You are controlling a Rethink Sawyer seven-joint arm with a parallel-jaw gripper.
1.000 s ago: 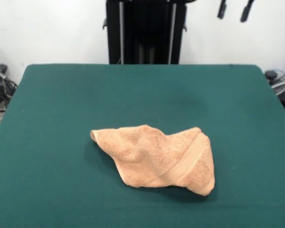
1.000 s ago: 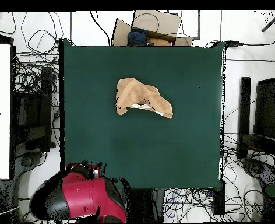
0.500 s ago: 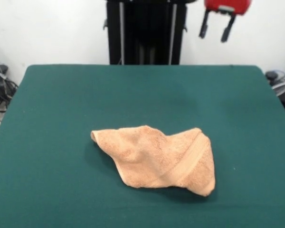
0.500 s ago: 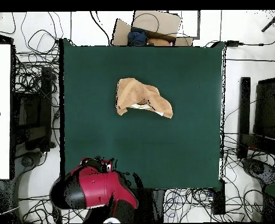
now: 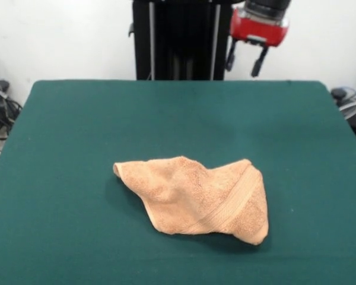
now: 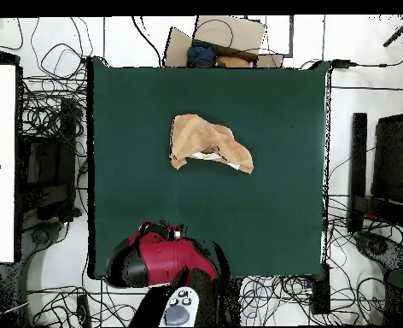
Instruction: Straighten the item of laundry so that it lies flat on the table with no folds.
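The peach-orange towel [image 5: 199, 199] lies crumpled and folded over itself on the green table [image 5: 77, 130], a little toward the camera in the front view. A woven border band runs diagonally across its right part. In the overhead view the towel [image 6: 209, 143] sits in the upper middle of the table [image 6: 265, 213]. My gripper [image 5: 244, 61] hangs open and empty above the table's far edge, right of the pedestal, well away from the towel. In the overhead view the red arm [image 6: 158, 260] covers the gripper at the table's bottom edge.
The black pedestal [image 5: 181, 38] stands behind the table's far edge. Cables and boxes [image 6: 47, 111] lie on the floor around the table. A cardboard box [image 6: 226, 38] sits beyond the table's top edge in the overhead view.
The arm has swung toward the table's middle and come lower, so the gripper now hangs just right of the pedestal. The towel has not moved.
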